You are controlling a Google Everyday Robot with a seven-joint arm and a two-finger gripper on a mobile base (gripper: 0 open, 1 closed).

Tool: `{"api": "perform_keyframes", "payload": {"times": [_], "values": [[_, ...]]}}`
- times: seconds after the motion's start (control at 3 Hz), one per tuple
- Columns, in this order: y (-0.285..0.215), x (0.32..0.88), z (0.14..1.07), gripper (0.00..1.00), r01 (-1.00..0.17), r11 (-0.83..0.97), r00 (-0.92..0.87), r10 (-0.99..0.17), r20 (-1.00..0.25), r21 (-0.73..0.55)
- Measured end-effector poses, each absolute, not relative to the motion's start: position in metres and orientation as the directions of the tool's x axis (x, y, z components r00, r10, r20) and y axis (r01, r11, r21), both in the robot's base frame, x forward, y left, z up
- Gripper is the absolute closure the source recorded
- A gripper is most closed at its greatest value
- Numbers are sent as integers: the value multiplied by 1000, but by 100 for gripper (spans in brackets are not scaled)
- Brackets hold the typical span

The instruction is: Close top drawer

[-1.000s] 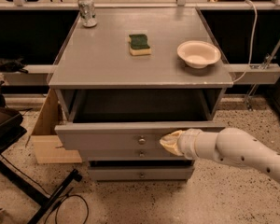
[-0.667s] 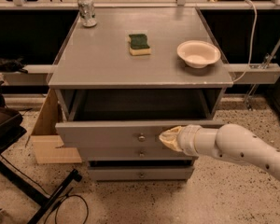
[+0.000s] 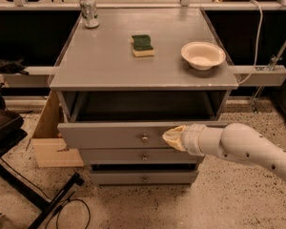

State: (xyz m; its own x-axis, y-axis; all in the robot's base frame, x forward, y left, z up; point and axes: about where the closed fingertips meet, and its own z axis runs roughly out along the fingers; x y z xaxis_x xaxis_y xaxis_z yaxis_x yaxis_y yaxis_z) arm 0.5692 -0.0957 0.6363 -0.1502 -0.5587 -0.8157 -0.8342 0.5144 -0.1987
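Observation:
The top drawer (image 3: 109,135) of the grey cabinet stands pulled out, its long flat front panel forward of the two drawer fronts below it. A small round metal knob (image 3: 144,138) sits at the panel's centre. My gripper (image 3: 168,137) comes in from the right on a white arm. Its tan tip rests against the drawer front just right of the knob. The drawer's inside is dark and nothing shows in it.
On the cabinet top (image 3: 105,70) stand a can (image 3: 89,11) at the back left, a green-and-yellow sponge (image 3: 143,45) in the middle and a white bowl (image 3: 203,55) at the right. A cardboard box (image 3: 50,137) leans at the cabinet's left. A black stand and cable (image 3: 47,194) lie at the lower left.
The drawer front has moved back toward the cabinet a little, with my gripper staying against it right of the knob.

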Motion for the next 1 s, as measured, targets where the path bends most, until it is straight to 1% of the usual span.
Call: {"api": "perform_keyframes", "payload": {"times": [1.0], "values": [[-96,569,636,13,-834,514,-150,-559,-816,-199]]}}
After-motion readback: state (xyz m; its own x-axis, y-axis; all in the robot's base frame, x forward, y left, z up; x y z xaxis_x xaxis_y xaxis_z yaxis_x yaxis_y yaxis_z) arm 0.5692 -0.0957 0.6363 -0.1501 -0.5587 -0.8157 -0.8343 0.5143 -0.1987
